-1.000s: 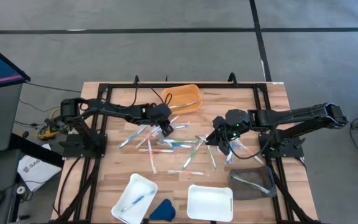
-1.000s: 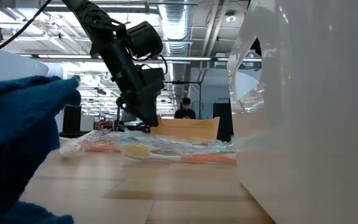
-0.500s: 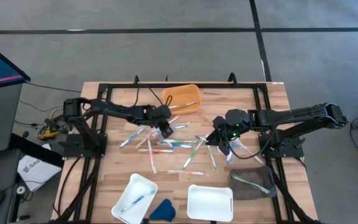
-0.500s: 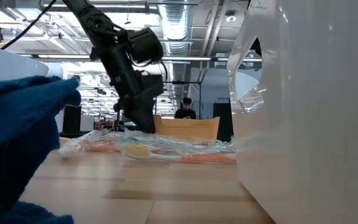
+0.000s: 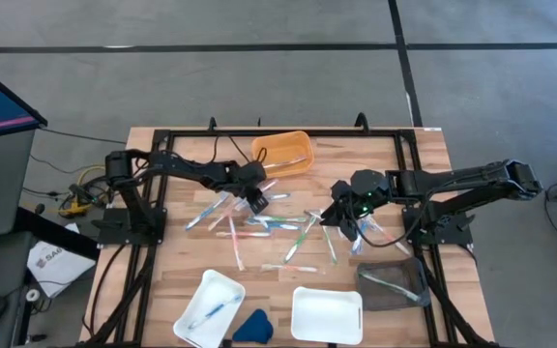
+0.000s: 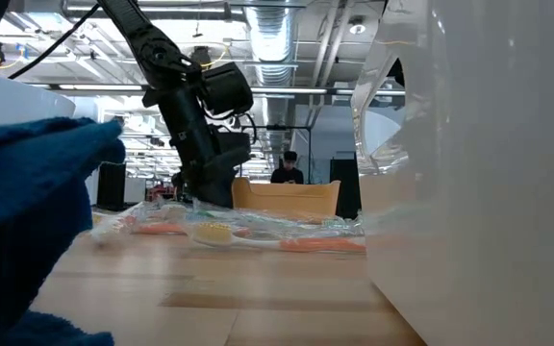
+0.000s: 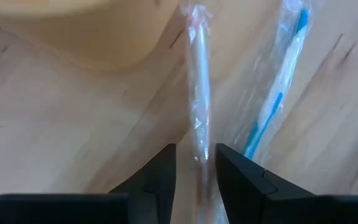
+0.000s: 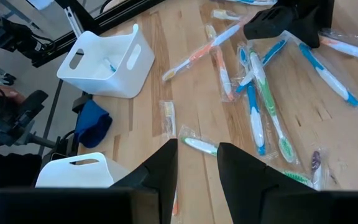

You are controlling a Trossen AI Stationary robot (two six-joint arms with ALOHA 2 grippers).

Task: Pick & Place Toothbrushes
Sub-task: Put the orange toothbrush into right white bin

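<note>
Straddling one clear-wrapped white toothbrush point(image 7: 196, 93) beside the orange plastic bin point(image 5: 284, 153), the left gripper point(image 7: 194, 177) has both fingers around the wrapper, though a firm clench cannot be confirmed. Risk: the slick film slips free on lifting, or the neighbouring blue-handled wrapped toothbrush point(image 7: 278, 93) drags along. Right gripper point(image 8: 196, 163) hangs parted, empty, over the scattered toothbrushes point(image 8: 253, 87).

Illumination is even and bright overhead, with only soft, short shadows under the arms on the wooden table point(image 5: 162, 280). In the low view, ceiling lights point(image 6: 359, 27) glare in the background, while the near blue cloth point(image 6: 27, 221) and white tray point(image 6: 489, 173) are heavily out of focus. The left wrist view is soft, with sheen on the wrapped toothbrushes point(image 7: 197, 81).
</note>
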